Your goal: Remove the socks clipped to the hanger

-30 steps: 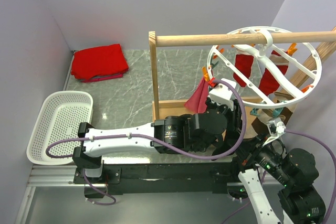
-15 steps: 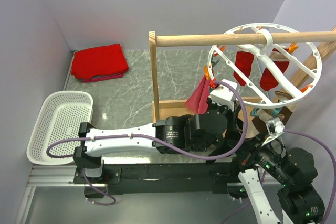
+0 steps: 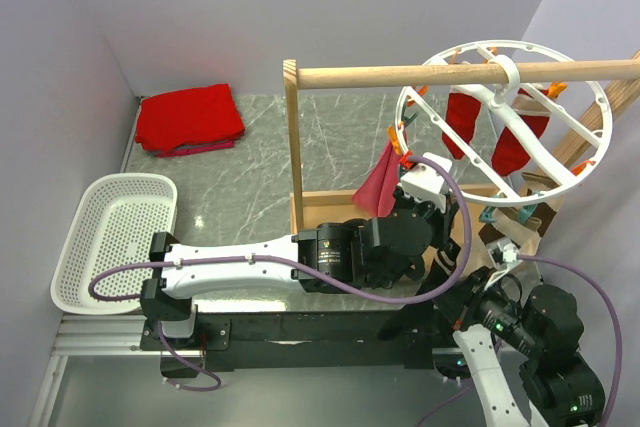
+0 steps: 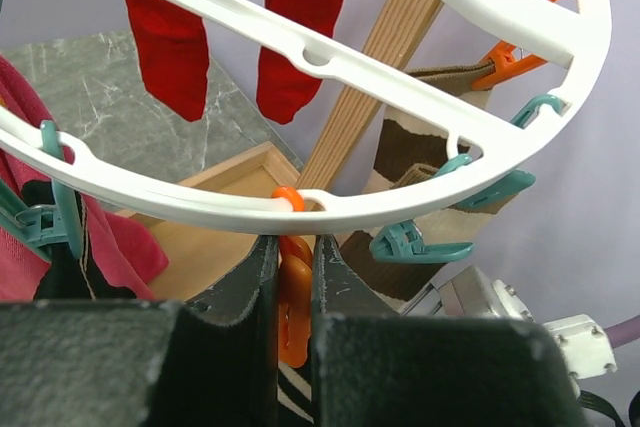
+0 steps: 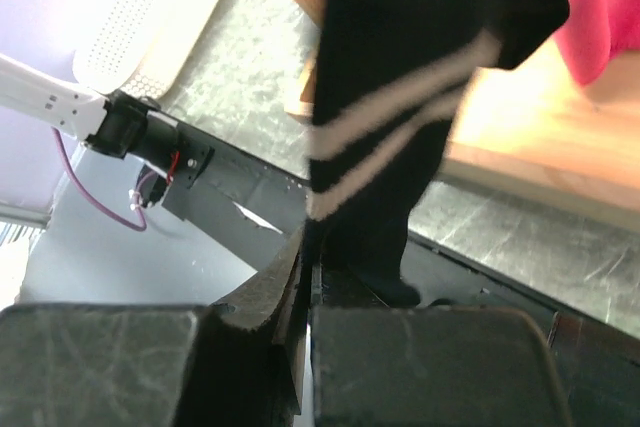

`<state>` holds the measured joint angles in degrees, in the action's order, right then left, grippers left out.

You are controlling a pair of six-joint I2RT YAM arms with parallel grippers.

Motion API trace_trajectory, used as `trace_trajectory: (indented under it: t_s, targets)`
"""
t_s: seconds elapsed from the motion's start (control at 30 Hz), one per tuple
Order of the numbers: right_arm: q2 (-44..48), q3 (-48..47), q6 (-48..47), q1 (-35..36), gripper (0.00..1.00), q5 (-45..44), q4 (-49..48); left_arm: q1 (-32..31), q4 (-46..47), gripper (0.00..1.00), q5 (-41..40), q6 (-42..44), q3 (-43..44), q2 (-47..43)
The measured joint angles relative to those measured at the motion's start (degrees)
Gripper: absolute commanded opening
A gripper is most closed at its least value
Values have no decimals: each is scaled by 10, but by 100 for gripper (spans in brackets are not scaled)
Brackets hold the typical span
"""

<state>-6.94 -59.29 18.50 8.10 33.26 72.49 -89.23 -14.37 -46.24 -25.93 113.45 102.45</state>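
— Where do our left jaws stand?
— Our left gripper is pinching an orange peg between both fingers. The peg sits right under the white rim of the hanger, which crosses at twelve o'clock.
— What do we see around it?
— A teal peg lies just beside at three o'clock, in front of the brown-and-cream sock. Two red socks hang at eleven, and the pink sock at nine.
— And our right jaws?
— Our right gripper has its fingers pressed together. The black sock with white stripes hangs down to them from one o'clock. We cannot tell whether any fabric is caught.
— From above?
— The hanger hangs on the wooden rail at two o'clock of the table. The white basket is at nine and the red cloth at eleven
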Motion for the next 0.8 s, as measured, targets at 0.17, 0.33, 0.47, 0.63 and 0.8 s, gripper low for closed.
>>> trace_trajectory:
  t_s: [0.17,0.33,0.47,0.63,0.8]
  targets:
    - [5,5,0,0,0,0,8,1,12,62,19,13,-19,-9]
    - [5,5,0,0,0,-2,7,2,21,83,72,26,-67,-40]
    - [5,5,0,0,0,-5,7,2,43,88,139,35,-147,-99]
    - [5,5,0,-1,0,-5,3,2,92,93,252,53,-302,-231]
    - [5,9,1,-1,0,13,-8,2,173,98,384,66,-457,-366]
